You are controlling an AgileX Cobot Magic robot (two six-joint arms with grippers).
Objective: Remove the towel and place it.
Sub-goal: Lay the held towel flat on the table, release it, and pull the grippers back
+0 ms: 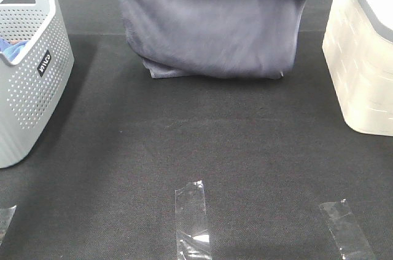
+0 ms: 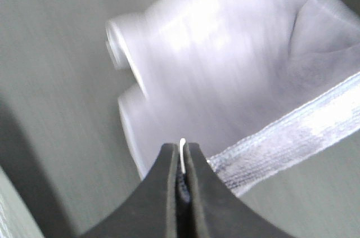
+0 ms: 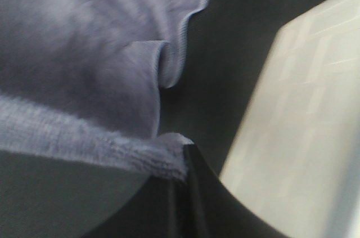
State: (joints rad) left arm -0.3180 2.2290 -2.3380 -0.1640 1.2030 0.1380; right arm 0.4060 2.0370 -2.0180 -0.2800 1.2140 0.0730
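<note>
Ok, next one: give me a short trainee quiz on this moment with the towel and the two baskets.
1. True or false: only the left gripper grips the towel, while the right gripper is open.
2. Where is the small blue cloth? A) in the grey basket B) in the left gripper C) in the cream basket
3. Which two things does the towel hang between?
Key: 1 false, both grippers are shut on its upper edge; 2 A; 3 the grey basket and the cream basket.
</note>
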